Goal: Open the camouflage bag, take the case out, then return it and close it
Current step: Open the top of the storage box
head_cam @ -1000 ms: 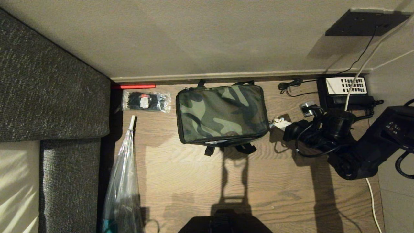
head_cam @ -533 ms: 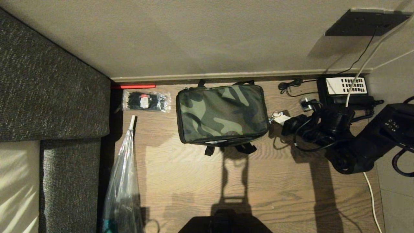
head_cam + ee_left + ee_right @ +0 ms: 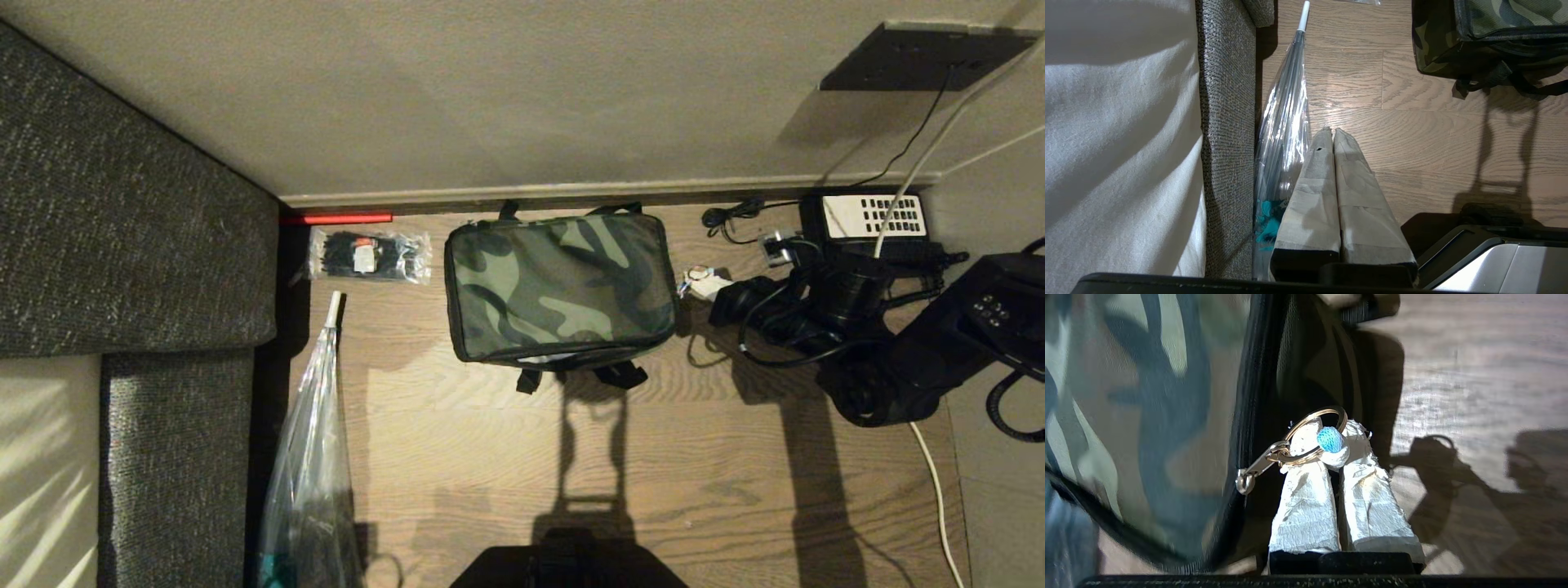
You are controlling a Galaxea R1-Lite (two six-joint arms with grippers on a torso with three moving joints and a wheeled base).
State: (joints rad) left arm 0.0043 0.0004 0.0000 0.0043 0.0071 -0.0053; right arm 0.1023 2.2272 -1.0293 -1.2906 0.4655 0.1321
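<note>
One camouflage bag (image 3: 562, 287) lies on the wooden floor (image 3: 653, 457) against the skirting at the wall's foot, near the middle of the head view. It is boxy soft fabric in green, brown and black patches with black trim, its lid lying flat; two black strap ends poke out at its 6 o'clock edge and two more at 12. At its 3 o'clock end the right pincer (image 3: 1327, 435), two fingers wrapped in white tape, is clenched on a gold key ring (image 3: 1312, 435) with a small blue knitted bead, clipped to the bag's zipper.

Further out at 3 o'clock stands one black telephone (image 3: 872, 224) with a white keypad. At 9 o'clock lies one clear packet of black cable ties (image 3: 369, 255), and at 8 o'clock one folded clear plastic umbrella (image 3: 314, 425) beside the grey woven sofa (image 3: 131, 245). The left pincer (image 3: 1331, 132), also taped, hangs pressed together above the floor near the umbrella.
</note>
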